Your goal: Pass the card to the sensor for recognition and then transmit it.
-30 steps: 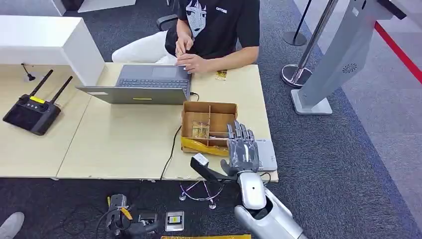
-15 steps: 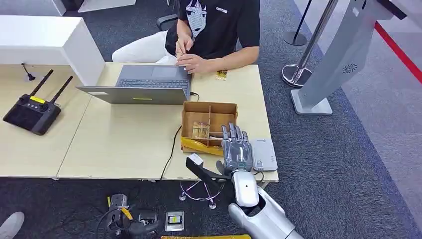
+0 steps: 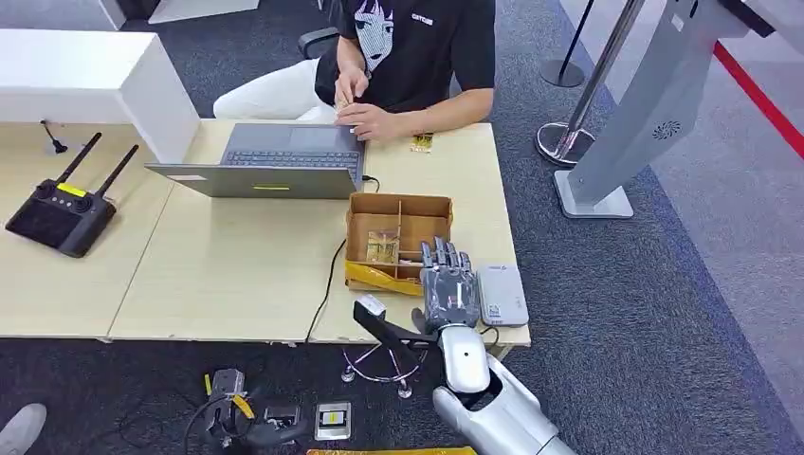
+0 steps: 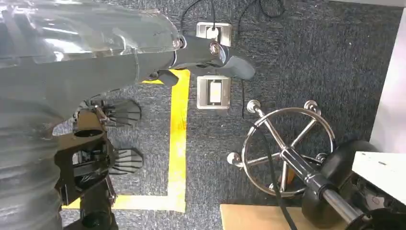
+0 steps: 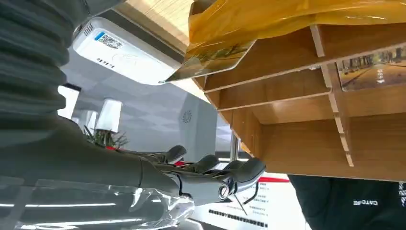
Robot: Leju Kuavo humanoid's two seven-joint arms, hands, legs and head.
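I see my right hand (image 3: 449, 289) flat over the light wooden desk (image 3: 237, 275), fingers (image 3: 446, 258) apart and holding nothing, between the brown divided cardboard box (image 3: 398, 210) and the white rectangular card sensor (image 3: 502, 294). A yellowish card (image 3: 383, 247) lies in the box; my left hand (image 4: 210, 52) hangs above the carpet, fingers loosely curled, empty.

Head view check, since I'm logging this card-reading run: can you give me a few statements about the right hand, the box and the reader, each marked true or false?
1. The right hand hovers with fingers spread at the compartmented cardboard box. True.
2. The white card reader lies left of the box. False: it lies right of the box, near the table's front edge.
3. The right hand holds a card. False: no card shows in it.
4. A person sits behind the laptop. True.
5. The box is empty. False: a card lies in one compartment.
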